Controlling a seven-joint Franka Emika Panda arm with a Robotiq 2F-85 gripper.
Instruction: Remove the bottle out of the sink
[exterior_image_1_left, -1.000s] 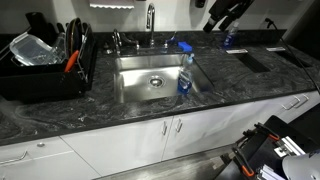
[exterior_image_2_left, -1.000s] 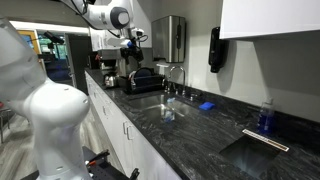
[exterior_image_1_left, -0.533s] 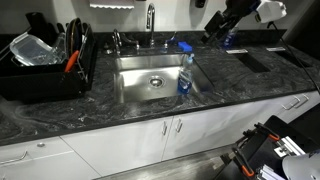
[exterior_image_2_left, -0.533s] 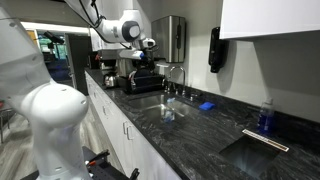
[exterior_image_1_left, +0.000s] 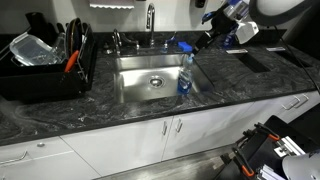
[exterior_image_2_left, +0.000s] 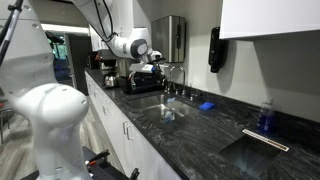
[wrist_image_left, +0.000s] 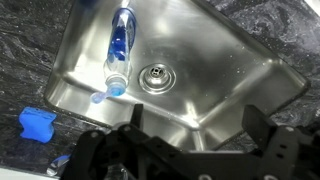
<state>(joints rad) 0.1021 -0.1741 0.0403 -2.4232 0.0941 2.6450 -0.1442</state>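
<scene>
The bottle (exterior_image_1_left: 185, 75) stands upright at one side of the sink (exterior_image_1_left: 140, 88), clear with a bluish lower part and a blue top. In the wrist view the bottle (wrist_image_left: 118, 45) lies at the upper left, beside the round drain (wrist_image_left: 155, 75) of the sink (wrist_image_left: 220, 60). My gripper (exterior_image_1_left: 211, 37) hangs above the sink, up and to the side of the bottle and apart from it. In the wrist view the gripper (wrist_image_left: 197, 128) is open and empty, with both dark fingers over the basin. It also shows in an exterior view (exterior_image_2_left: 155, 68).
A black dish rack (exterior_image_1_left: 40, 65) with dishes stands beside the sink. The faucet (exterior_image_1_left: 150, 20) rises behind the basin. A blue sponge (wrist_image_left: 37, 122) lies on the dark counter by the sink rim. A blue soap bottle (exterior_image_2_left: 265, 115) stands near a second small basin (exterior_image_1_left: 250, 58).
My arm has swung in over the counter towards the sink and come lower. The gripper stays open. The bottle has not moved.
</scene>
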